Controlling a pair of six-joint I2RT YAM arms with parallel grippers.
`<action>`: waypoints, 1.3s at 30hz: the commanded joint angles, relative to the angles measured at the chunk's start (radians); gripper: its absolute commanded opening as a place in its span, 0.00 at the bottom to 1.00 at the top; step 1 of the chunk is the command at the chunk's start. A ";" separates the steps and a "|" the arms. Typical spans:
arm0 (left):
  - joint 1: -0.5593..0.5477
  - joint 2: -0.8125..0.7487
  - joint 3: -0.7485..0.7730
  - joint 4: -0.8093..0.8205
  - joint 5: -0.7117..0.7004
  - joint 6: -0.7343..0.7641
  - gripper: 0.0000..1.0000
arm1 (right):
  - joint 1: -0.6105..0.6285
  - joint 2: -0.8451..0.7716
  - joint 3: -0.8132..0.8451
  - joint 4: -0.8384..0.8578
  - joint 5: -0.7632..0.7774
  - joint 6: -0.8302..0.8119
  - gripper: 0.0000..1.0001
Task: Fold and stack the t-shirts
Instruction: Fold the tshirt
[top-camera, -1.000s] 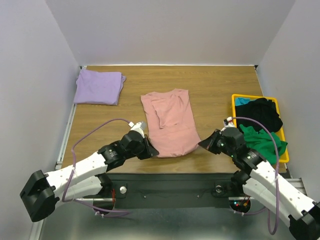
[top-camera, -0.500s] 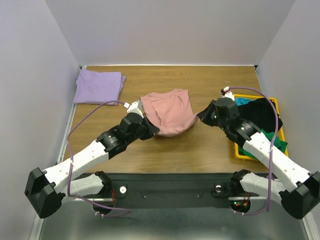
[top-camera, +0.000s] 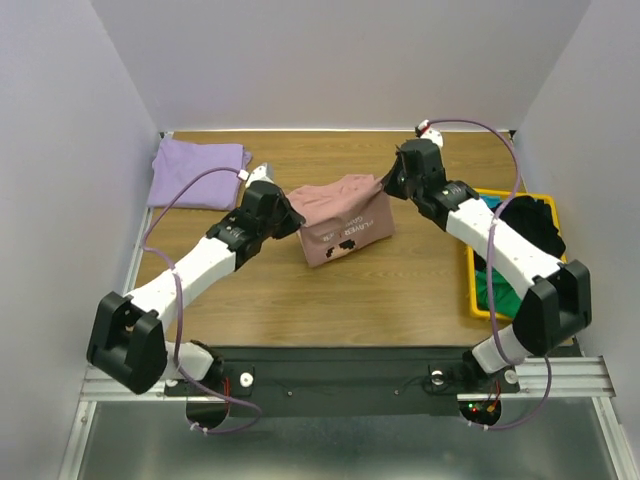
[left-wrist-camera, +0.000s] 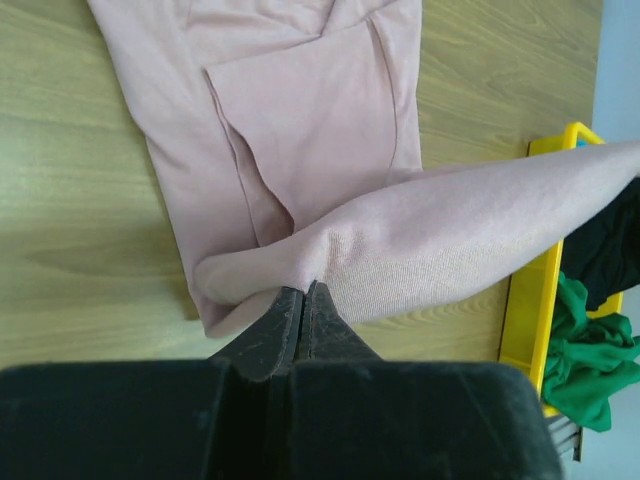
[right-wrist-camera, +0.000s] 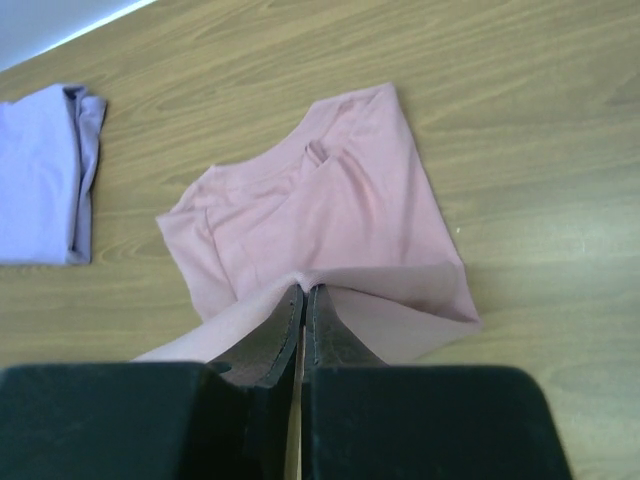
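Observation:
The dusty pink t-shirt (top-camera: 345, 222) lies in the middle of the table with its near half lifted and carried toward the far side, its dark print facing up. My left gripper (top-camera: 290, 212) is shut on the shirt's left hem corner (left-wrist-camera: 300, 262). My right gripper (top-camera: 385, 185) is shut on the right hem corner (right-wrist-camera: 305, 278). Both hold the hem above the collar end of the shirt. The folded lavender t-shirt (top-camera: 197, 172) lies at the far left and shows in the right wrist view (right-wrist-camera: 40, 170).
A yellow bin (top-camera: 480, 285) at the right edge holds black (top-camera: 530, 225), green (top-camera: 490, 290) and teal shirts. It also shows in the left wrist view (left-wrist-camera: 535, 290). Grey walls close the table on three sides.
Both grippers have lifted the pink shirt's near hem from the front of the table and carried it toward the far side, doubling the shirt over. The printed underside now shows.

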 joint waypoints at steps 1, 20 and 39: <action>0.056 0.047 0.099 0.050 0.022 0.060 0.00 | -0.049 0.059 0.110 0.085 -0.031 -0.051 0.01; 0.188 0.536 0.469 -0.061 0.062 0.081 0.00 | -0.119 0.465 0.395 0.110 -0.066 -0.151 0.00; 0.223 0.504 0.441 -0.104 -0.082 0.028 0.98 | -0.149 0.625 0.502 0.110 -0.284 -0.218 0.98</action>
